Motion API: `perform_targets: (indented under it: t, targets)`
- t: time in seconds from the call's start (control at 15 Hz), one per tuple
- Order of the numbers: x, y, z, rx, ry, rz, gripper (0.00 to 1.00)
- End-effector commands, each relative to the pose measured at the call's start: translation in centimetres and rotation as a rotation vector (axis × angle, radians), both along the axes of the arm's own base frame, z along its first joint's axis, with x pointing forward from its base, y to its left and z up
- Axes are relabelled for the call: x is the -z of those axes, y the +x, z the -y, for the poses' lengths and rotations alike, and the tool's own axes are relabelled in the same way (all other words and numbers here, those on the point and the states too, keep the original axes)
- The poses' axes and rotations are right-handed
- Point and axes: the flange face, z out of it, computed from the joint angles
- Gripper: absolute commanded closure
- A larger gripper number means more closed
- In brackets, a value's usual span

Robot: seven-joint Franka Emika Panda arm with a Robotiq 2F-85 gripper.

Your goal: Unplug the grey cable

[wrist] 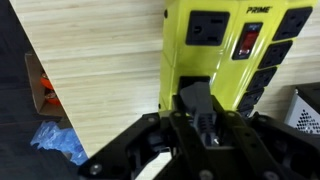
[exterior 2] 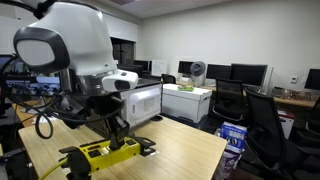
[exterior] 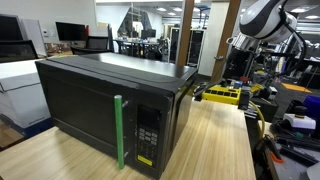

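Observation:
A yellow power strip lies on the wooden table; it also shows in both exterior views. A dark grey plug with a ribbed strain relief sits in one of its outlets. My gripper is directly over the plug, with its black fingers closed against the plug's ribbed end. In an exterior view my gripper points down onto the strip. The grey cable behind the plug is hidden by the fingers.
A black microwave with a green handle takes up much of the table. Black outlets run along the strip's side. An orange item and blue plastic lie on the floor beyond the table edge. Office chairs stand nearby.

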Motion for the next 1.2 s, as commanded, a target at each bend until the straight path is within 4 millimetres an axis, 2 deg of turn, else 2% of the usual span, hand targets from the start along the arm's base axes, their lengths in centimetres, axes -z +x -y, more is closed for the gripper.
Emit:
perform_targets:
  t: [0.0,0.53,1.0,1.13]
  targets:
    - [0.9,0.5,0.9,0.038,0.005,-0.025,0.92]
    - [5.1,1.6,0.8,0.039,0.010,-0.095,0.92]
    - [10.4,2.7,1.7,0.082,0.004,-0.173,0.92]
    - [9.4,2.9,1.6,0.084,-0.003,-0.166,0.92]
